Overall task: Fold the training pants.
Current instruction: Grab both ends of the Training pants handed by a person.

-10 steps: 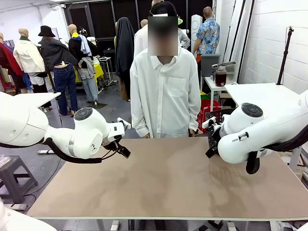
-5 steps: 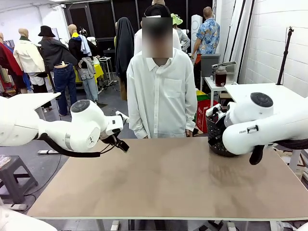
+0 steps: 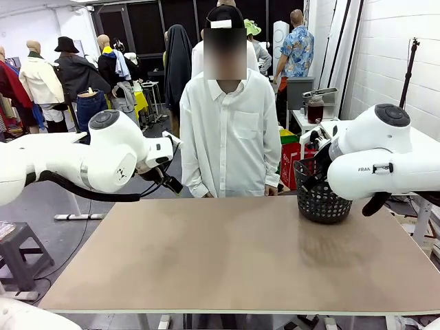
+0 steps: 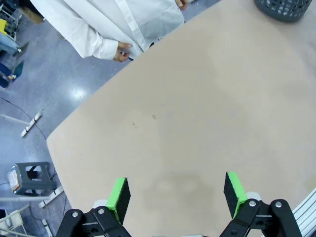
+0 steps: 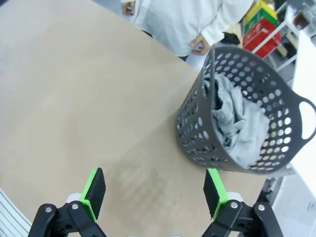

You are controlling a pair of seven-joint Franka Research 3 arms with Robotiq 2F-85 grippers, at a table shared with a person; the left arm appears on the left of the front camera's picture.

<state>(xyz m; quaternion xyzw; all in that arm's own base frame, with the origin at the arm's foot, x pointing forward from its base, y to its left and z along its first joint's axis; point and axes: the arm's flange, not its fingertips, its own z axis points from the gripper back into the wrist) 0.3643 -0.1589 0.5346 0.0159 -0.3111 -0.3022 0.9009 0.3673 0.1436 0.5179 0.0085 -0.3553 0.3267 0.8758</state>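
With my right gripper pulling up from the basket (image 5: 197, 128), my left gripper (image 4: 175, 186) and right gripper (image 5: 155, 190) hang spread, empty; the training pants (image 5: 237, 118) sit crumpled inside it, unfolded.

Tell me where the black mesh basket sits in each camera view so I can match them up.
Front view: basket at the far right of the table, partly behind the right arm.
Left wrist view: basket cut off at the top right corner.
Right wrist view: basket right of centre, grey training pants inside.
Shared landmark: the person's white shirt at the far table edge.
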